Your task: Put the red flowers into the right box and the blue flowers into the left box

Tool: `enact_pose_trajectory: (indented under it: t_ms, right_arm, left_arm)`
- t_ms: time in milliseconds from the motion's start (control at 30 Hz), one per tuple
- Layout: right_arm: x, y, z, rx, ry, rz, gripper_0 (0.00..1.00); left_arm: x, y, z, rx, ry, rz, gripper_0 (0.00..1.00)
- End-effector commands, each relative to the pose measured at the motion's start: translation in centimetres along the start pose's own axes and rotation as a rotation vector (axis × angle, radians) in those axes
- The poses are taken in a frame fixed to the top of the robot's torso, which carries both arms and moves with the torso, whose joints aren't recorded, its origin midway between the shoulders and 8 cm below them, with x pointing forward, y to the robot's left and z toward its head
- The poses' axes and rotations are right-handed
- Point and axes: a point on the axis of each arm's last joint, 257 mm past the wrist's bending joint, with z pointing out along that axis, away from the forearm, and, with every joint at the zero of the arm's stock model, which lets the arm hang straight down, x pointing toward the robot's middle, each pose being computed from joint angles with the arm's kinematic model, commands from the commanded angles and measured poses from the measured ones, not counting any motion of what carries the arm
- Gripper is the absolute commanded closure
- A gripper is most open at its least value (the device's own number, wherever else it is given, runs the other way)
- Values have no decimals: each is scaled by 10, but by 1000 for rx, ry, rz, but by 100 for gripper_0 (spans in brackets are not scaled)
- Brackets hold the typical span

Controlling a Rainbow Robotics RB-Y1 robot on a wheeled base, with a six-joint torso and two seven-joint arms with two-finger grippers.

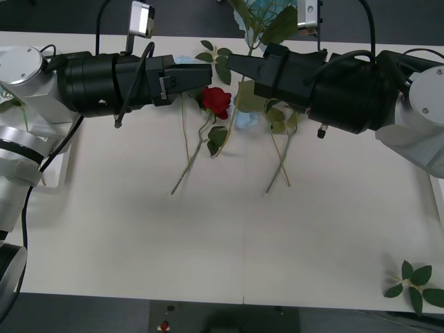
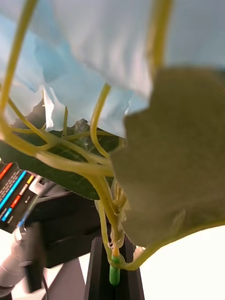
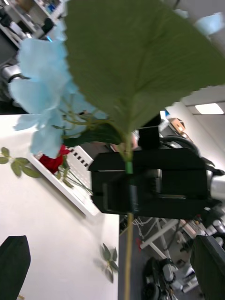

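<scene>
1. White table point(image 1: 229, 236) is carrying a red rose point(image 1: 217, 101) upper centre.
2. Left gripper point(image 1: 208, 73) is hovering upper left, fingers wide apart, holding nothing.
3. Right gripper point(image 1: 232, 62) is hovering upper right, fingers pinching a blue flower's stem point(image 2: 114, 269) upright.

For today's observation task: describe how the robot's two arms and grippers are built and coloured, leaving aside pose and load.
Both forearms are thick black cylinders joined to silver-white rounded joint housings. Black cables loop along each. The left gripper and right gripper taper into black wedge-shaped bodies with black fingers. A small silver camera module sits above each wrist.
</scene>
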Motion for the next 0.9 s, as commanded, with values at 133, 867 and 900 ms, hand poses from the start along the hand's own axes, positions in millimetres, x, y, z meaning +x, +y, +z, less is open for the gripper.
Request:
enact_pose_trajectory:
  t_ms: [133,867,900]
  right_arm:
    - [-26,36,9,-64,-19,-27,100]
    - [-32,37,11,-65,-32,-24,100]
    - [-32,37,11,-65,-32,-25,100]
  left_arm:
    - [20,9,15,-33,40,26,0]
    - [41,15,29,-50,78,16,100]
    - [42,15,29,-50,80,17,100]
